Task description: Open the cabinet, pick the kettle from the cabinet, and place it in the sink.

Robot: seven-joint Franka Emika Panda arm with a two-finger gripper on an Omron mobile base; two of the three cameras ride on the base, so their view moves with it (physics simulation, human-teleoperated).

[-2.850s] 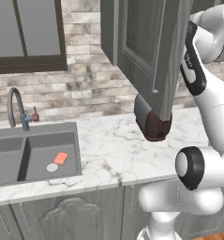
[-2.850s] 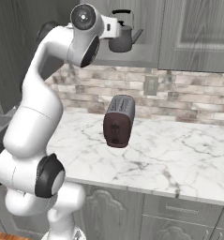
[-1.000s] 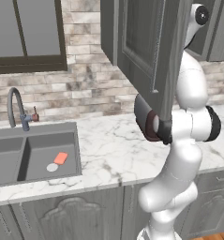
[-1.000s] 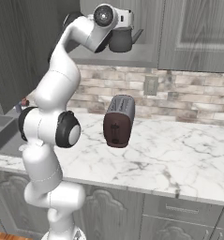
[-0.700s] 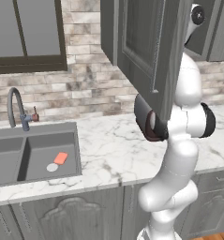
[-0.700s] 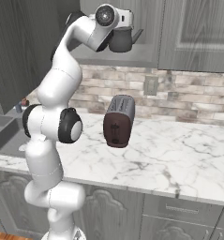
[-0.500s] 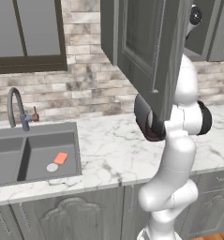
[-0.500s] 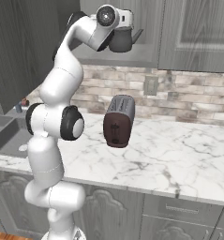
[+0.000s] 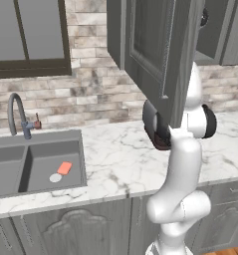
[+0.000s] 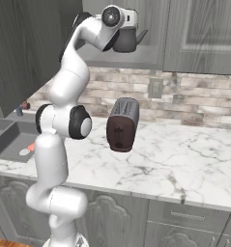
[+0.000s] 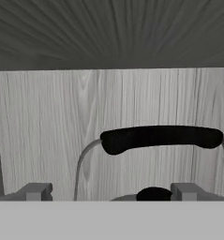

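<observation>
Pincer (image 11: 110,192) spread wide astride kettle (image 10: 125,41); no lettering legible.

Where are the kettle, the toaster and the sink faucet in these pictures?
kettle (image 10: 127,42): right base view, on its round dark body in the open cabinet.
toaster (image 10: 122,125): right base view, on its maroon end face.
faucet (image 9: 14,110): left base view, on its curved neck.

Glossy white rounded arm (image 10: 64,91) segments, light grey disc-shaped joint caps ringed in black, small grey fingertips (image 11: 36,191) on the gripper.
</observation>
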